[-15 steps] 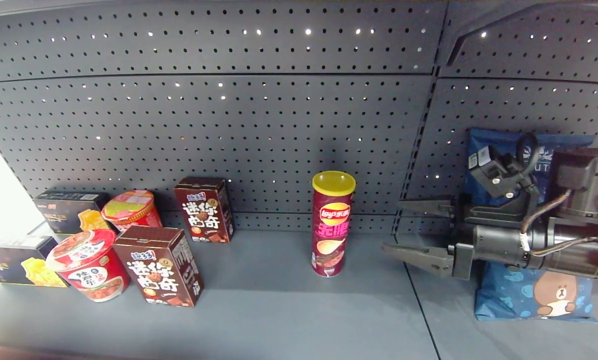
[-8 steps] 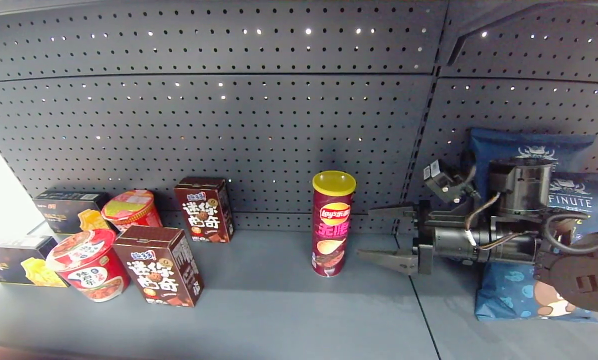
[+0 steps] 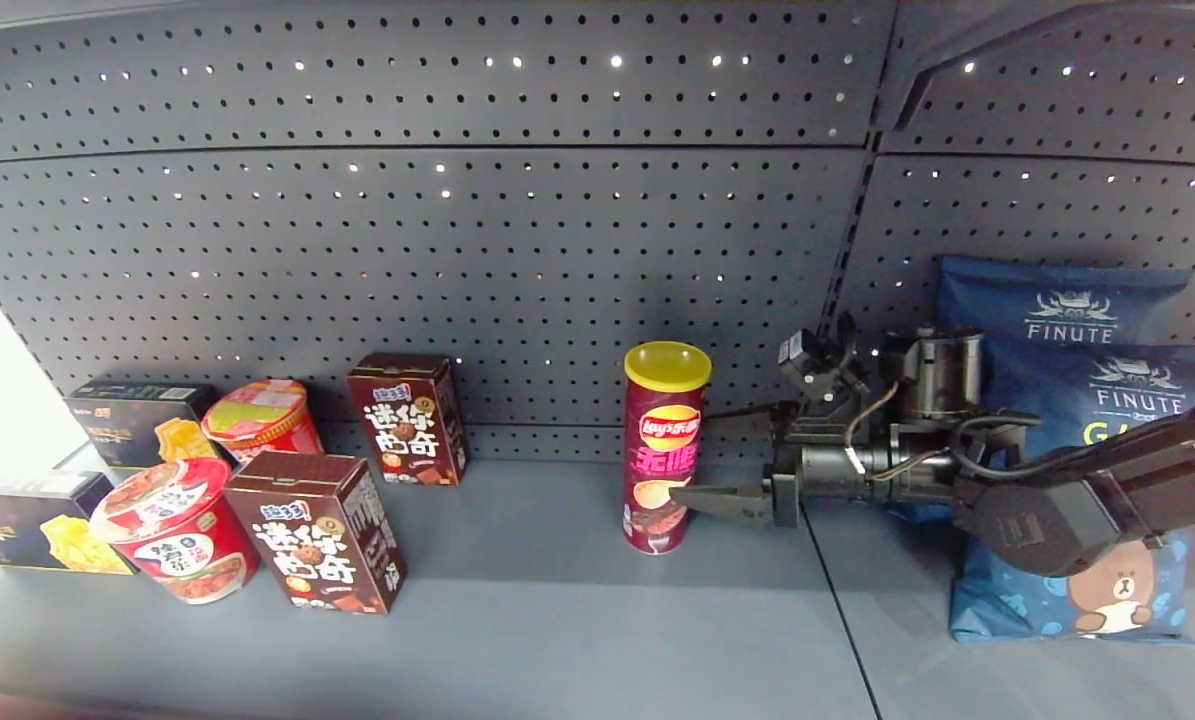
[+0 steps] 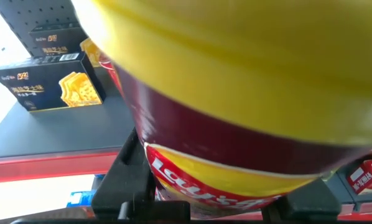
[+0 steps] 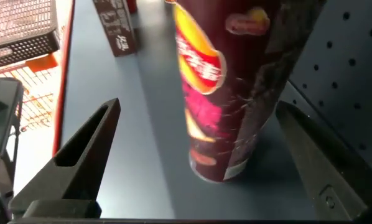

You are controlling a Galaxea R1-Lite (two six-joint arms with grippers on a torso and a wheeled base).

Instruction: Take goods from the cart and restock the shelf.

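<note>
A maroon chips can (image 3: 665, 450) with a yellow lid stands upright in the middle of the grey shelf (image 3: 557, 640), close to the pegboard. My right gripper (image 3: 692, 453) comes in from the right, level with the can's lower half. It is open, with one finger in front of the can and one behind. In the right wrist view the can (image 5: 226, 81) stands between the spread fingers of the right gripper (image 5: 198, 106). A second chips can (image 4: 236, 93) lies across the left wrist view, with my left gripper (image 4: 204, 208) shut on it.
Left of the can stand two brown cookie boxes (image 3: 317, 530), two red noodle cups (image 3: 177, 530) and two black boxes (image 3: 32, 520). Blue snack bags (image 3: 1067, 300) lean on the pegboard behind the right arm. Bare shelf lies in front of the can.
The right arm has moved left along the shelf, uncovering the blue bags. Its open fingers, earlier well right of the can, now straddle it.
</note>
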